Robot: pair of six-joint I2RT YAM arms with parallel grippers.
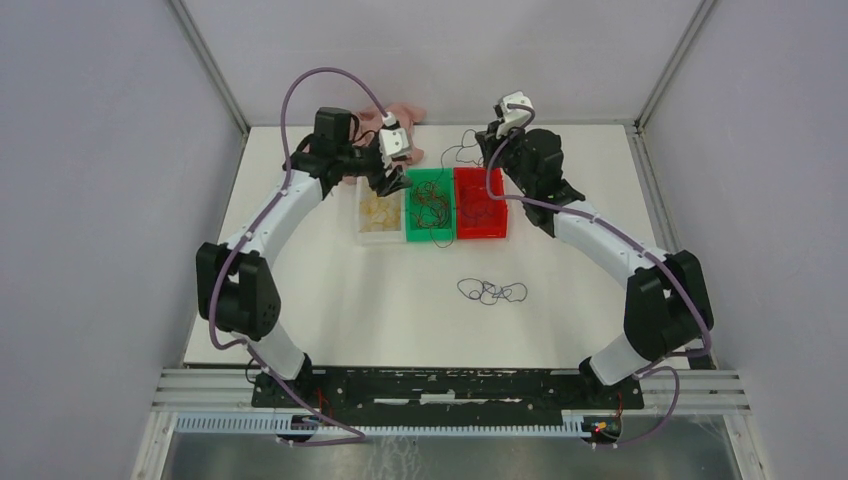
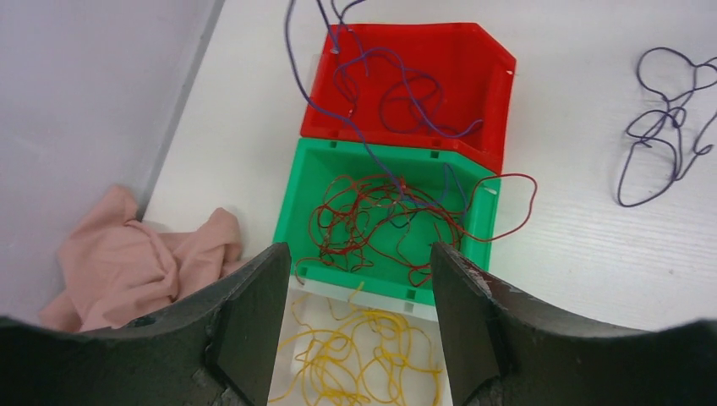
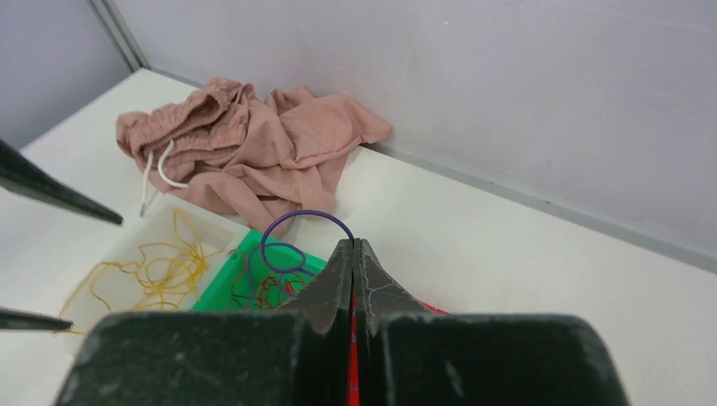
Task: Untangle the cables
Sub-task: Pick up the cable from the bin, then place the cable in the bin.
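Top external: left end effector over bins

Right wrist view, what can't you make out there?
In the right wrist view:
the red bin, almost wholly hidden behind the right gripper;
the green bin, near part hidden by that gripper;
the purple cable, its run past the shut fingertips hidden.

I see yellow cables curled in the white bin at bottom centre, red cables tangled in the green bin mid-frame, purple cables looping from the red bin off the top edge, and one dark loop loose on the surface at upper right.
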